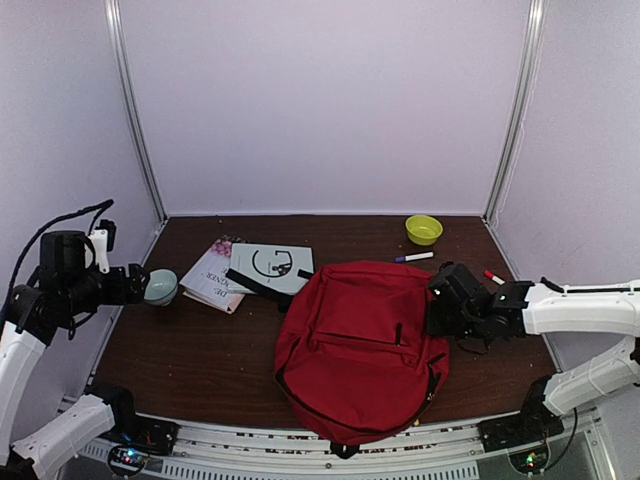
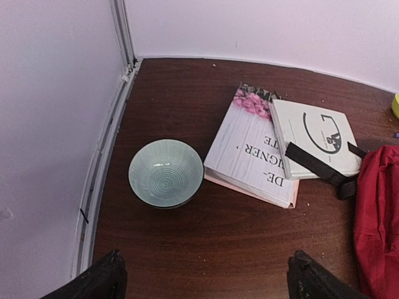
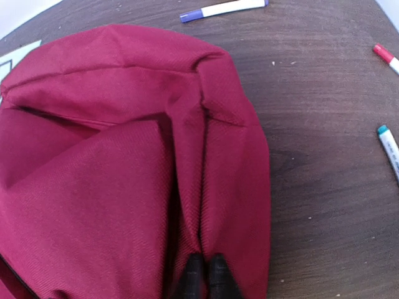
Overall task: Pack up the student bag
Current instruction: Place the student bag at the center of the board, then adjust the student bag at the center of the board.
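Right fingers (image 3: 194, 278) tight on student bag (image 3: 112, 162) (left fingers (image 2: 100, 281) apart)

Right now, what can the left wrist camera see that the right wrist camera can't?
Only the left wrist view shows the pale green bowl, the flowery planner and the open left gripper. Only the right wrist view shows the red-capped marker, the teal-capped marker and the right gripper pinched shut on a fold of the student bag. Both show that red bag, the brown table and the white book, though the right wrist view catches only its corner.
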{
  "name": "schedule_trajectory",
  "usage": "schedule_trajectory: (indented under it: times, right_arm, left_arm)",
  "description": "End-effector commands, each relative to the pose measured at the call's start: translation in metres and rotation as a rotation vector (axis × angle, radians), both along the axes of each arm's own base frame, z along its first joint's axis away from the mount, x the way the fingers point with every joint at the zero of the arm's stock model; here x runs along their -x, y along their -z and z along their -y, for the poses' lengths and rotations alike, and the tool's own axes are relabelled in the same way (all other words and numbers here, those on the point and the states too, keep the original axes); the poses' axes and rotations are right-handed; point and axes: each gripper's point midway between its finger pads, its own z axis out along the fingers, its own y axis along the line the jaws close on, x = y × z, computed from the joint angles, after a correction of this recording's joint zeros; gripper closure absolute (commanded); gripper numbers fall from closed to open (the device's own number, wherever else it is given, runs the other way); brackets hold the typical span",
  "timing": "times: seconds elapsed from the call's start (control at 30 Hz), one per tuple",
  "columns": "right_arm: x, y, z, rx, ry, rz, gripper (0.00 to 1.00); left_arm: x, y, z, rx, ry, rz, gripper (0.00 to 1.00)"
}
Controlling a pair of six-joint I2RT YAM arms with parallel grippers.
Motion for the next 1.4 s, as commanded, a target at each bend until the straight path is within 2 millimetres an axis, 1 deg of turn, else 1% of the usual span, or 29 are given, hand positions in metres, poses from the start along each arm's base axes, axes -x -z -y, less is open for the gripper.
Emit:
schedule_trajectory:
  times: [0.0,0.07,0.13,0.17,0.23,0.27,0.3,0.37,0.4,0.43,0.53,0.6,0.7,0.8,0.83,0.87,0.9,0.93,1.0,1.07,1.17,1.23,1.3,1.37]
  right_arm:
    - [-0.008,-0.003,-0.012,-0.078,-0.059,-0.007,0.72]
    - [-0.011,-0.006,-0.009,-0.084,-0.077,-0.02,0.5]
    - [-0.015,-0.01,-0.005,-0.078,-0.092,-0.022,0.28]
    - [-0.017,-0.013,-0.004,-0.074,-0.101,-0.019,0.19]
    - [-0.019,-0.016,-0.003,-0.063,-0.13,-0.019,0.05]
    - [-0.022,-0.016,-0.002,-0.05,-0.138,-0.023,0.02]
    - [-0.024,-0.016,0.001,-0.036,-0.138,-0.03,0.0]
    - [-0.03,-0.013,0.005,-0.026,-0.13,-0.041,0.0]
    - [-0.033,-0.012,0.005,-0.037,-0.132,-0.042,0.0]
    - [-0.036,-0.009,0.004,-0.056,-0.136,-0.048,0.0]
    - [-0.045,-0.002,-0.002,-0.105,-0.152,-0.071,0.0]
    - [-0.051,0.0,-0.011,-0.142,-0.185,-0.077,0.03]
    - [-0.056,0.006,-0.02,-0.164,-0.228,-0.102,0.12]
    - [-0.06,0.008,-0.022,-0.164,-0.244,-0.099,0.27]
    - [-0.061,0.008,-0.022,-0.167,-0.245,-0.093,0.33]
    - [-0.062,0.008,-0.022,-0.172,-0.25,-0.09,0.38]
    - [-0.062,0.007,-0.022,-0.176,-0.254,-0.086,0.45]
    - [-0.062,0.007,-0.022,-0.178,-0.256,-0.083,0.49]
    - [-0.062,0.007,-0.023,-0.174,-0.265,-0.085,0.62]
    - [-0.06,0.009,-0.021,-0.164,-0.267,-0.091,0.75]
    - [-0.058,0.009,-0.018,-0.157,-0.266,-0.089,0.92]
    - [-0.056,0.009,-0.016,-0.158,-0.263,-0.084,0.95]
    - [-0.056,0.008,-0.017,-0.161,-0.263,-0.081,1.0]
    - [-0.056,0.007,-0.017,-0.164,-0.266,-0.084,1.0]
  left_arm:
    - [-0.014,-0.011,0.02,0.05,0.085,0.003,0.1]
    - [-0.017,-0.008,0.028,0.082,0.11,-0.024,0.12]
    - [-0.02,-0.006,0.042,0.106,0.152,-0.045,0.14]
    - [-0.021,-0.005,0.05,0.113,0.175,-0.054,0.14]
    - [-0.022,-0.001,0.074,0.129,0.25,-0.074,0.14]
    - [-0.021,0.002,0.086,0.138,0.288,-0.091,0.14]
    - [-0.021,0.006,0.1,0.15,0.327,-0.109,0.14]
    - [-0.02,0.014,0.128,0.174,0.397,-0.144,0.14]
    - [-0.02,0.017,0.142,0.182,0.425,-0.154,0.12]
    - [-0.016,0.021,0.159,0.18,0.465,-0.167,0.09]
    - [-0.011,0.04,0.194,0.156,0.521,-0.224,0.04]
    - [-0.008,0.059,0.214,0.137,0.54,-0.28,0.02]
    - [-0.005,0.088,0.241,0.105,0.55,-0.357,0.03]
    - [0.003,0.11,0.274,0.113,0.591,-0.425,0.04]
    - [0.006,0.115,0.285,0.111,0.61,-0.442,0.05]
    - [0.008,0.128,0.295,0.088,0.621,-0.475,0.05]
    - [0.011,0.135,0.304,0.071,0.634,-0.499,0.06]
    - [0.014,0.141,0.313,0.061,0.646,-0.522,0.07]
    - [0.02,0.159,0.325,0.029,0.664,-0.581,0.12]
    - [0.026,0.17,0.333,0.003,0.675,-0.622,0.18]
    - [0.037,0.178,0.342,-0.05,0.691,-0.644,0.31]
    - [0.042,0.183,0.342,-0.089,0.691,-0.658,0.45]
    - [0.042,0.187,0.338,-0.124,0.671,-0.665,0.63]
    - [0.04,0.185,0.331,-0.17,0.636,-0.663,0.88]
